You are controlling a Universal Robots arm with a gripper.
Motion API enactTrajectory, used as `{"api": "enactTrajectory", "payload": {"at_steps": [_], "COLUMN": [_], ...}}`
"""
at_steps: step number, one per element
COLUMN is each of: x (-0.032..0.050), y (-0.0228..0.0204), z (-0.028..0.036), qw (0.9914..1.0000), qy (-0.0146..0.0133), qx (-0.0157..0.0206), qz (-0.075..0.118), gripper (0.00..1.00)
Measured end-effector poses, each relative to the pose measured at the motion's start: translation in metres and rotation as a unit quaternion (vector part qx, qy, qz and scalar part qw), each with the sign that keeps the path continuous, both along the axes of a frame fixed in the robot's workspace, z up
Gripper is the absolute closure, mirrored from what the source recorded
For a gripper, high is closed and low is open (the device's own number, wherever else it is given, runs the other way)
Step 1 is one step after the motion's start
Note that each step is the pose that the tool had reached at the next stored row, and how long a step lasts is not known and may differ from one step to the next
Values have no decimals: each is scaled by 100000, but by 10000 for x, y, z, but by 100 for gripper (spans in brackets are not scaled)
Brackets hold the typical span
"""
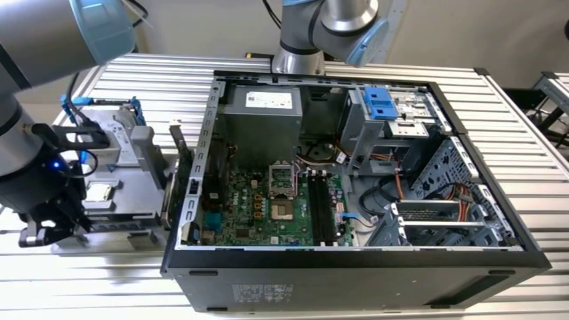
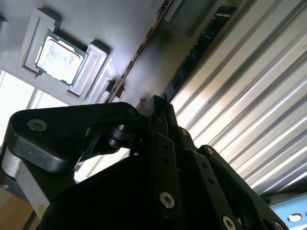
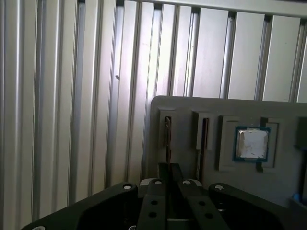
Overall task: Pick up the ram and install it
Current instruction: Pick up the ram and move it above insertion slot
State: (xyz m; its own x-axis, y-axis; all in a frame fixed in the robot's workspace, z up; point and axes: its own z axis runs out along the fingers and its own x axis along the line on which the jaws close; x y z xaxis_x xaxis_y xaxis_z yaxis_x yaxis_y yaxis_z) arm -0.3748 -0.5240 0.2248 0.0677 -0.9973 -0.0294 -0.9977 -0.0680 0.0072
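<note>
The ram (image 3: 167, 139) is a thin stick standing on edge in the outermost slot of a grey parts tray (image 3: 192, 108). In the second wrist view the ram (image 2: 204, 48) shows a dark face with chips. It runs straight into my gripper (image 3: 170, 168), whose fingertips (image 2: 160, 103) are pressed together over its end, so the gripper looks shut on it. In the exterior view my gripper (image 1: 40, 233) is low at the tray (image 1: 124, 143), on that view's left of the open computer case. The motherboard's black slots (image 1: 322, 207) lie inside the case.
A second thin stick (image 3: 204, 139) stands in the neighbouring tray slot, and a processor chip (image 3: 252, 143) lies in a square pocket beside it. The case wall (image 1: 191, 200) and an upright card (image 1: 178, 167) stand between tray and motherboard. A ribbed metal table (image 3: 72, 96) lies under everything.
</note>
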Motion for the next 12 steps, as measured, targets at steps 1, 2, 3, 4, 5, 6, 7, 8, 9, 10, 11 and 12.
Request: {"api": "enactTrajectory", "payload": {"at_steps": [1,2,3,4,5,6,7,8,9,10,11,12], "x": [0,0,0,0,0,0,0,0,0,0,0,0], "y": [0,0,0,0,0,0,0,0,0,0,0,0], "z": [7,16,26,38,48,59,71,82,93,105,117,128], "qw": [100000,100000,100000,100000,100000,100000,100000,100000,100000,100000,100000,100000], "qy": [3,1,0,1,-2,0,2,1,-4,-4,0,2], "qx": [-4,-2,-2,-2,1,-1,-3,-2,2,1,-2,-3], "qz": [1,0,1,-1,-2,-1,0,-2,-1,-2,-3,-2], "gripper": [100,100,100,100,100,100,100,100,100,100,100,100]}}
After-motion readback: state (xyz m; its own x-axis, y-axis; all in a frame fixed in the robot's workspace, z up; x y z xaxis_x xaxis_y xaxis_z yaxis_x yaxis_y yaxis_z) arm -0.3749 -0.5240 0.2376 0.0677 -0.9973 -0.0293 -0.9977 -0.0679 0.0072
